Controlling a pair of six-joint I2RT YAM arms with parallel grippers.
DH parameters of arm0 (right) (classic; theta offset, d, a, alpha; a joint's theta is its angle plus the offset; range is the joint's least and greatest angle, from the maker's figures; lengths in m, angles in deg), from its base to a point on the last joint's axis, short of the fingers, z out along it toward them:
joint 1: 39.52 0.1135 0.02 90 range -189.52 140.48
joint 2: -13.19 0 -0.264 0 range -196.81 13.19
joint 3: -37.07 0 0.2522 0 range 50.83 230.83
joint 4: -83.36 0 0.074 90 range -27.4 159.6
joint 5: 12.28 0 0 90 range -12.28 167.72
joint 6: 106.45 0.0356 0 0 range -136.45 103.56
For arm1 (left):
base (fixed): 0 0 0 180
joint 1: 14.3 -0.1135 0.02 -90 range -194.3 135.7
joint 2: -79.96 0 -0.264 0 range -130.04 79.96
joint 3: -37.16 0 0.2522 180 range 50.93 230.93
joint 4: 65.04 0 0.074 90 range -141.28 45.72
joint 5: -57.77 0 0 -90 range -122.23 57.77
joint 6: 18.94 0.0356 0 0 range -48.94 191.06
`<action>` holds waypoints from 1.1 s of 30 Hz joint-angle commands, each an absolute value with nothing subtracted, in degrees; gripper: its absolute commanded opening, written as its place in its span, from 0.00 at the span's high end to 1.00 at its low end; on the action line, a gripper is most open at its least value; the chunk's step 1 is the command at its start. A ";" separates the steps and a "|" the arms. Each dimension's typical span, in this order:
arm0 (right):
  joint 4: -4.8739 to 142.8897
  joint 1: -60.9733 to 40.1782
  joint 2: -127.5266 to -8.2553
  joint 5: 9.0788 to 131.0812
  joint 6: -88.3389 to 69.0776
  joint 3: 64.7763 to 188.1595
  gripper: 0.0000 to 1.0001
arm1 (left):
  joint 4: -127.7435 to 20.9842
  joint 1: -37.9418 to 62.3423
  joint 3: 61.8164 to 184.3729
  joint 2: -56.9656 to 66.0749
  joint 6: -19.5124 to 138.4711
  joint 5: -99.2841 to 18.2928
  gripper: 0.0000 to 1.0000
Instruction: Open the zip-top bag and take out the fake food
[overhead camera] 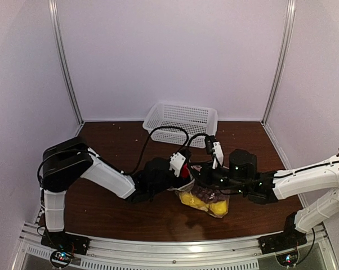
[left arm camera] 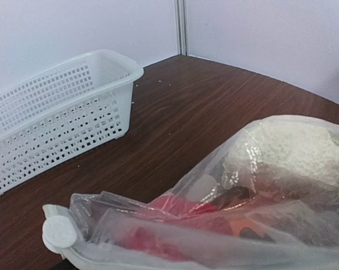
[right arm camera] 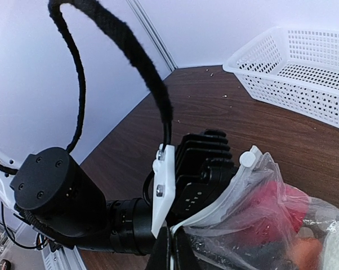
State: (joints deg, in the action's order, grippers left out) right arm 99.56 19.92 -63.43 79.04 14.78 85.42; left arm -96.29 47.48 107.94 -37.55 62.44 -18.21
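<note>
- The bag (overhead camera: 206, 198) lies mid-counter (overhead camera: 113, 140), between the two arms, with its zip end raised toward them and its far end resting on the wood.
- The food is inside the bag: yellow pieces (overhead camera: 187, 200) and purple grapes (overhead camera: 206, 194) show from above.
- From the left wrist I see a red piece (left arm camera: 175, 224) near the zip, a bit of orange (left arm camera: 245, 230) beside it, and a white lumpy piece (left arm camera: 293, 152) deeper in.
- The bag's white slider (left arm camera: 59, 232) sits at one end of the zip strip.
- The right end effector (right arm camera: 172, 250) is pinched tight, and the bag's rim runs straight into its tips, so it grips the bag there.
- The left end effector (overhead camera: 182, 169) is right up against the same rim. Its fingers are hidden in every view, so I cannot tell how wide they stand or whether they hold anything.
- The basket (left arm camera: 57, 129) stands behind the bag, well apart, near the back wall.
</note>
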 commanded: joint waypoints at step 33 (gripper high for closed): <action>97.83 16.70 -56.09 85.23 16.07 79.84 1.00 | -98.13 46.19 92.53 -7.32 67.30 -38.80 0.59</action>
